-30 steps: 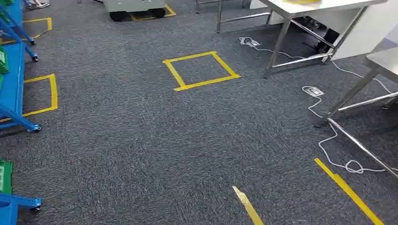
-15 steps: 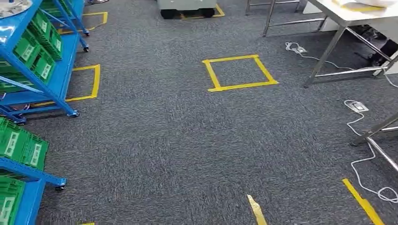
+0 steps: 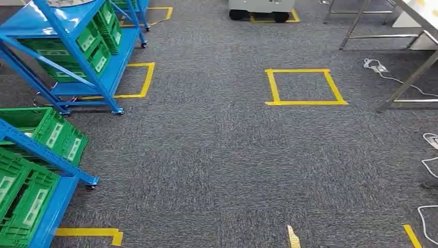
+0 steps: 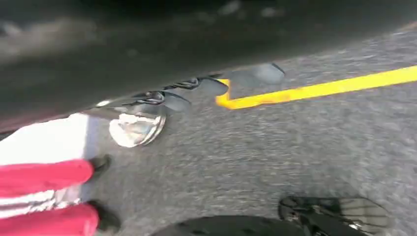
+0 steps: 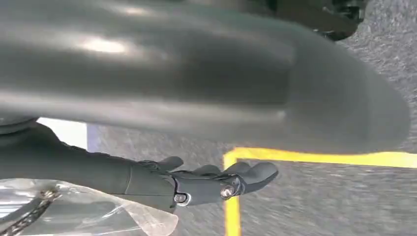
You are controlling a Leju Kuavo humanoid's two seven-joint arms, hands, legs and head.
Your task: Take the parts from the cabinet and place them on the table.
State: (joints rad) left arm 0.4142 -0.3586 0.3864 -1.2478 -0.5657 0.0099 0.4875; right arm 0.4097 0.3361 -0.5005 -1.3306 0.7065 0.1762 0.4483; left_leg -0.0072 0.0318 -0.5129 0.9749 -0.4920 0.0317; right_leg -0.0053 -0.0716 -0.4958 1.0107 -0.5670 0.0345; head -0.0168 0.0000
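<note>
The blue cabinet racks [image 3: 111, 64] stand at the left in the head view, with green crates [image 3: 57, 135] on their shelves. A steel table's legs [image 3: 410, 82] show at the far right. In the right wrist view my right hand [image 5: 206, 184] hangs over the carpet with its fingers [image 5: 248, 174] stretched out. Clear plastic and a chain-like thing show behind it, near the wrist, not held. In the left wrist view my left hand [image 4: 196, 88] is blurred. A shiny crumpled thing [image 4: 137, 129] sits by its fingertips, and I cannot tell whether it is held.
Yellow tape marks a square [image 3: 304, 87] on the grey carpet, with more tape by the racks [image 3: 139, 80]. White cables [image 3: 382, 68] trail near the table legs. A grey wheeled cart [image 3: 261, 8] stands at the back. Two red bars with black wheels [image 4: 49, 177] are close on my left.
The camera has swung left. The blue racks and green crates have come well into view, and the tables and cables have slid toward the right edge.
</note>
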